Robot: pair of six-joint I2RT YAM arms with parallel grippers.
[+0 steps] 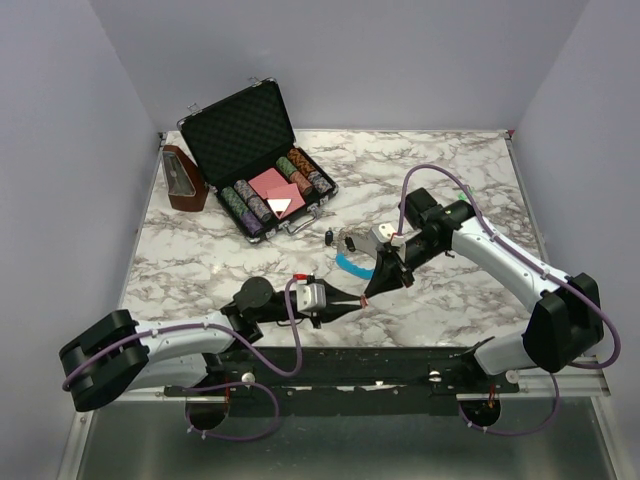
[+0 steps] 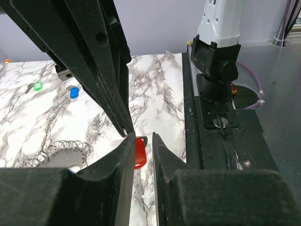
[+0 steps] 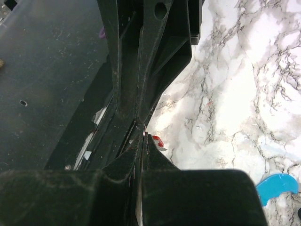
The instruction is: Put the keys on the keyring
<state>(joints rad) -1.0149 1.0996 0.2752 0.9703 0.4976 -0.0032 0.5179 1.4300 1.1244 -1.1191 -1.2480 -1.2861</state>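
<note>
L tool (image 2: 143,139), matte black, flanks glossy red key (image 2: 139,153), grip unclear; R tool (image 3: 142,135) clenched tight.

Table (image 1: 450,170): white marble pattern with grey and black veins.
Case (image 1: 235,125): black shell, black foam lining, silver edging.
Poker chips (image 1: 245,208): rows of green, purple, brown and orange, with striped edges.
Cards (image 1: 270,183): red and pink, one white patch.
Wedge-shaped block (image 1: 183,178): brown.
Keyring (image 1: 350,267): bright blue curved section, silver-grey coil.
Red key (image 2: 140,153): red head.
Blue key (image 2: 74,92): blue head.
Green key (image 2: 37,85): green head.
Left hand (image 2: 143,137), right hand (image 3: 141,134): black.
Arms (image 1: 500,255): white and black.
Cables (image 1: 440,172): purple.
Walls (image 1: 350,60): pale lavender.
</note>
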